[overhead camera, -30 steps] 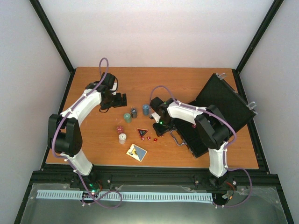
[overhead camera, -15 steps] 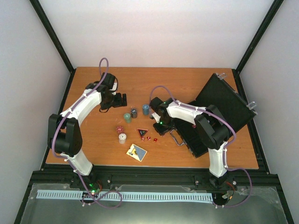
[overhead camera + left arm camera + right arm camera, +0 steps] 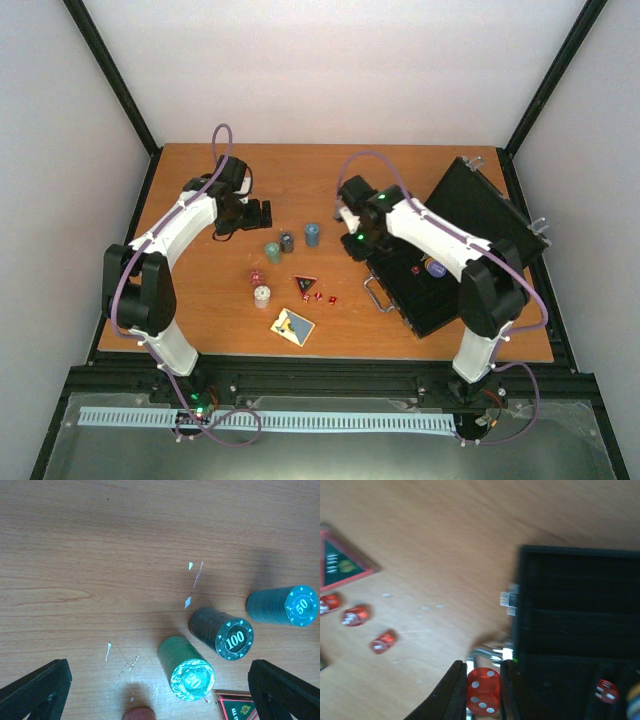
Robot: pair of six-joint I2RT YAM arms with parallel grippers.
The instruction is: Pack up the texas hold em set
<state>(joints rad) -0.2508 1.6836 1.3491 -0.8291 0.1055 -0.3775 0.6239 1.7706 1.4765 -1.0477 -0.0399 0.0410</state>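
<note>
The black case (image 3: 405,290) lies open at the right, its lid (image 3: 490,215) raised. Inside it are a red die (image 3: 416,270) and a purple disc (image 3: 436,268). My right gripper (image 3: 484,680) is shut on a red die (image 3: 483,690) above the case's metal handle (image 3: 487,652); in the top view this gripper (image 3: 360,245) hangs at the case's left edge. Three more dice (image 3: 384,641) lie on the table. My left gripper (image 3: 262,214) is open, with nothing between its fingers. In front of it stand green (image 3: 187,670), black (image 3: 222,632) and blue (image 3: 285,605) chip stacks.
A triangular box (image 3: 305,285) lies mid-table, and shows in the right wrist view (image 3: 342,562). Below it is a card deck (image 3: 292,326). A white chip stack (image 3: 262,295) and a red one (image 3: 256,277) stand to the left.
My right gripper has shut on a red die and lifted it from the table, moving back and right to the case's edge. The left arm has not moved.
</note>
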